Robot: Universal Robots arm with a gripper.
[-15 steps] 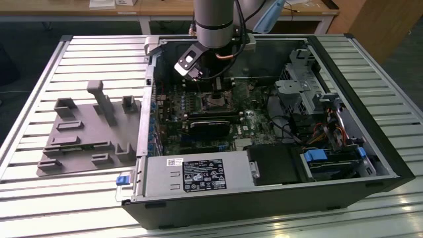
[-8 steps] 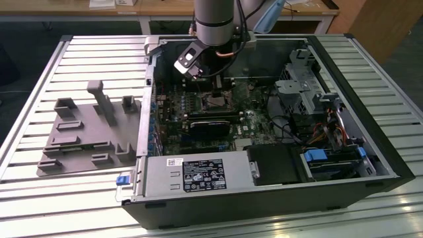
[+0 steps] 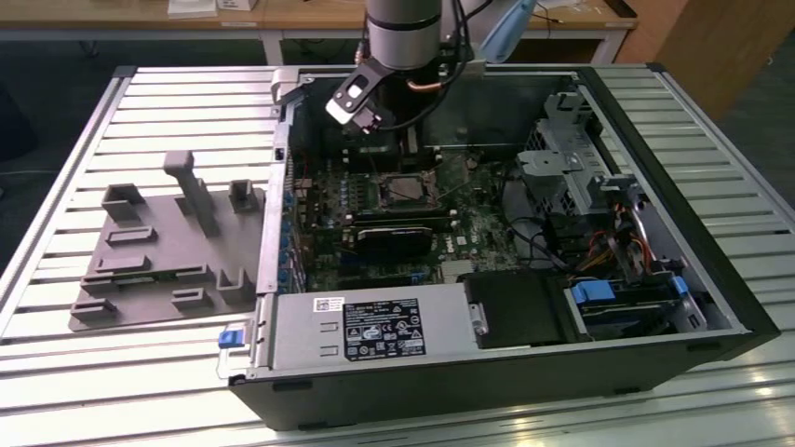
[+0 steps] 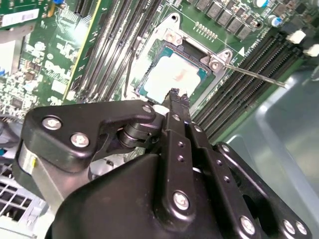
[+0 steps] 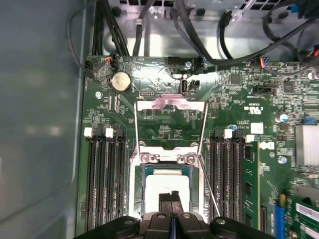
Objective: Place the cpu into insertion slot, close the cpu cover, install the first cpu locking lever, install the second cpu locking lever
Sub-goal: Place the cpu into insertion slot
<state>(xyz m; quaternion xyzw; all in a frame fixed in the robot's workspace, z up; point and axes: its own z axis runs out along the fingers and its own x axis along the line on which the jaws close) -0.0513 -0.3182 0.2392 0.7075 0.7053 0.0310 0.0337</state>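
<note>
The open computer case (image 3: pixel 497 372) fills the middle of the exterior view. The arm (image 3: pixel 400 37) comes down into it from the upper centre, over the motherboard (image 3: pixel 372 261). The gripper (image 5: pixel 172 195) points down at the board, its fingers pressed together with nothing between them. The cpu cover (image 5: pixel 171 103), a thin silvery frame, is swung open, away from the gripper. The pale, square cpu (image 5: pixel 167 184) sits in its socket right under the fingertips; contact cannot be told.
</note>
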